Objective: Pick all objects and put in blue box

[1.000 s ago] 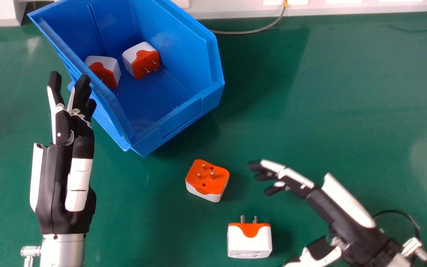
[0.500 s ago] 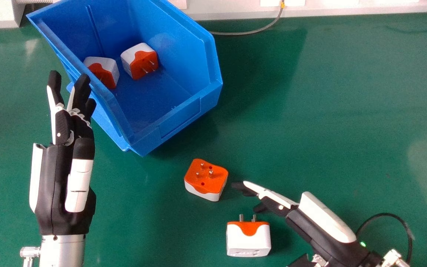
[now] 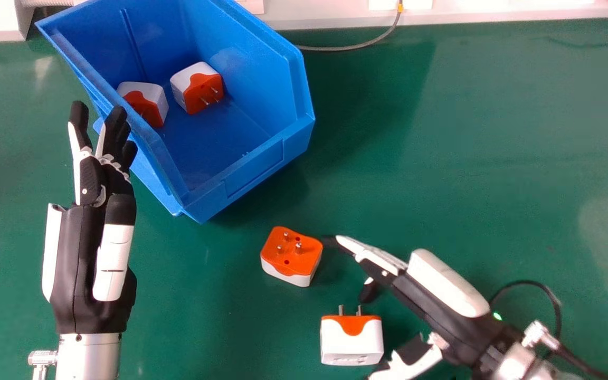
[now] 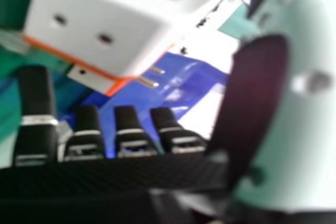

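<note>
My right hand is open beside two orange-and-white plug adapters, its fingertips close to the flat-lying adapter, pins up. The nearer adapter lies between its thumb side and the view's centre, with nothing gripped. In the right hand view, the open right hand has a white adapter close in front of it. The left hand is open, fingers straight, beside the blue box. Inside the box are two adapters, one near the middle and another by the left wall.
A green table surface spreads under everything. Along the far edge runs a white ledge, with a grey cable looping down from it. A black cable curves behind the right wrist.
The right hand has moved leftward toward the two adapters on the table, its fingers coming down lower in the last half second. The left hand stays where it was.
</note>
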You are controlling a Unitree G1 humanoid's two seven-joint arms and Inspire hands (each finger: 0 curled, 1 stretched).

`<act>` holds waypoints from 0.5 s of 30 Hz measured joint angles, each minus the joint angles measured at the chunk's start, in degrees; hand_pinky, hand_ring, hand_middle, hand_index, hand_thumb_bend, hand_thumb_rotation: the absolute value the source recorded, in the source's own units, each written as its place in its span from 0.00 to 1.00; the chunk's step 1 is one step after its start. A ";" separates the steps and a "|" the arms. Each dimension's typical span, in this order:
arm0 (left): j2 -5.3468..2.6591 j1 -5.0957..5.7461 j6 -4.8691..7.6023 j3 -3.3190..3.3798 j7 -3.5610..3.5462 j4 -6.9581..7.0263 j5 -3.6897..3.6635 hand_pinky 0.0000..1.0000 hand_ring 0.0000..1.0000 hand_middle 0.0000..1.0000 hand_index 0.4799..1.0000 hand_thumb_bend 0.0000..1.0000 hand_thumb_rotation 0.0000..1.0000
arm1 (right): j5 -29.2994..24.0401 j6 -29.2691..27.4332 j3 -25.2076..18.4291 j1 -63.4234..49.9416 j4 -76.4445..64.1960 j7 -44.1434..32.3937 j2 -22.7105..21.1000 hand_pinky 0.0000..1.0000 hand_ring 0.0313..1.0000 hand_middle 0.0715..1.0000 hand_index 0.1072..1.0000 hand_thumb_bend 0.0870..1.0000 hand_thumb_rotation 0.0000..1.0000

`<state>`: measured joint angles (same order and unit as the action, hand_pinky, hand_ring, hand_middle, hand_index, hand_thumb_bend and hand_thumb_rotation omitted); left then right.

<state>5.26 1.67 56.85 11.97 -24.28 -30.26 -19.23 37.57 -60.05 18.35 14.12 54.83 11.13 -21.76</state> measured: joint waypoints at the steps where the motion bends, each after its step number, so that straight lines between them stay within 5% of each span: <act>1: 0.00 -0.03 0.01 0.02 -0.06 0.00 0.00 1.00 1.00 0.98 0.90 0.77 0.85 | 0.92 0.48 0.92 1.34 1.14 1.40 0.14 0.82 0.92 0.93 0.93 1.00 0.31; 15: 0.04 0.06 -0.07 0.21 -0.74 0.13 -1.14 1.00 1.00 0.98 0.90 0.77 0.85 | 3.10 1.70 9.67 9.30 10.62 11.00 1.56 0.85 0.93 0.94 0.94 1.00 0.33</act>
<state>5.30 1.73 56.79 12.18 -25.02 -30.13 -20.38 40.67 -58.35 28.01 23.41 65.45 22.13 -20.20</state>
